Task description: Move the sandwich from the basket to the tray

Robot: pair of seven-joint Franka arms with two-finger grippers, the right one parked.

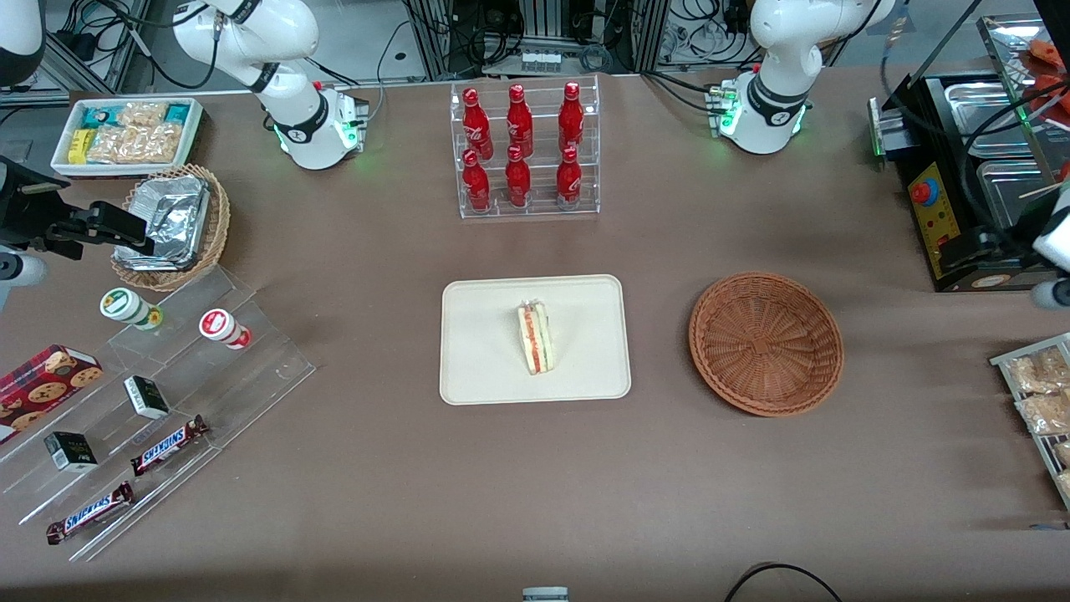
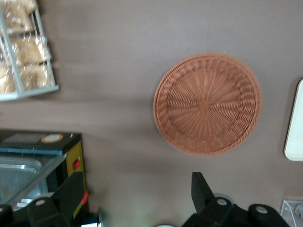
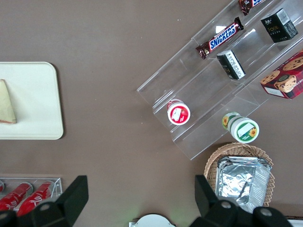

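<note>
Sandwich (image 1: 535, 338): we are seeing it lying on the tray (image 1: 485, 368) (placement looks done).
Basket (image 1: 766, 343): sitting empty.
Gripper (image 2: 137, 201): we are hovering near the basket, jaws wide, holding nothing.

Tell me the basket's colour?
Reddish-brown woven wicker basket, clearest in the left wrist view.

The left arm is drawn back toward its own end of the table, raised well above the surface. Its gripper (image 2: 137, 196) points downward, fingers (image 2: 201, 191) spread wide, holding nothing.
</note>
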